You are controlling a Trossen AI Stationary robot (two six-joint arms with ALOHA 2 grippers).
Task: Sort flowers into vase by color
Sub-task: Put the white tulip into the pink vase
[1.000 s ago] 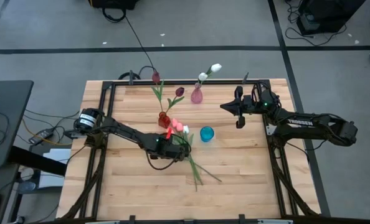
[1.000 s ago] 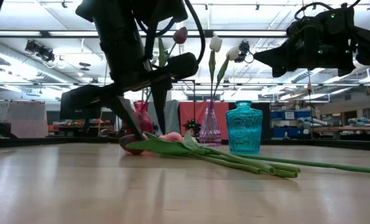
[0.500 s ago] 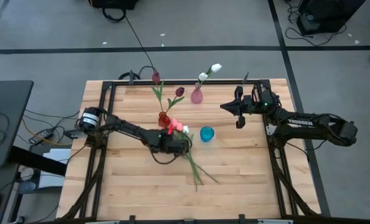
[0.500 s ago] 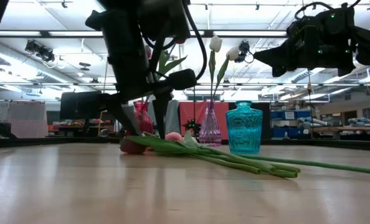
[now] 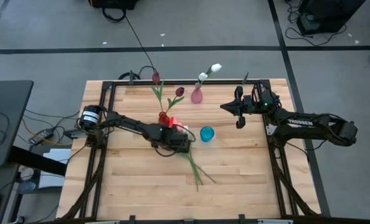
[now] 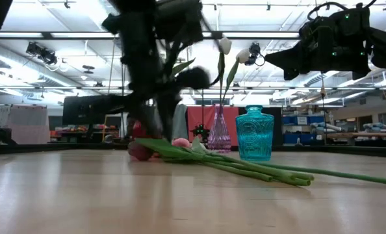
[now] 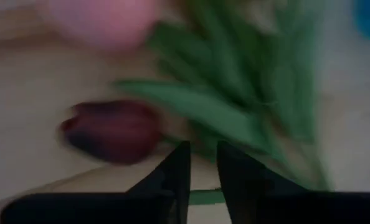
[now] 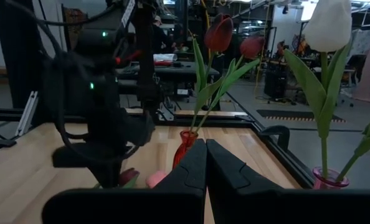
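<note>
A wide workshop with strip lights overhead sits behind a pale wooden desk [image 5: 129, 180] framed in black rails, grey floor all round it. Down at mid-desk the left gripper [image 5: 180, 140] is low over the loose bunch of artificial tulips [image 6: 199, 156] lying flat on the wood, their long thin green stems [image 5: 194, 167] fanning out toward the near edge. From its wrist camera the two dark fingers [image 7: 175, 171] stand narrow, only a slim gap between them, with a green stem crossing just under their tips; whether they truly pinch it, I cannot tell. Right beside those tips lies a dark maroon tulip head [image 7: 113, 130], and a pink head [image 7: 101, 22] rests just past it.

Three vases stand behind the pile. The small red glass vase [image 5: 164, 117] carries two maroon tulips [image 5: 179, 91] on tall stems. The pink glass vase [image 5: 197, 95] near the far rail holds two white tulips [image 5: 216, 67]. The squat turquoise glass vase [image 5: 207, 134] stands just beside the pile, with nothing rising from it.

Over on the right side the right gripper [image 5: 238, 111] hangs above the desk, well apart from the flowers, its fingers [image 8: 191, 171] pressed together on nothing.
</note>
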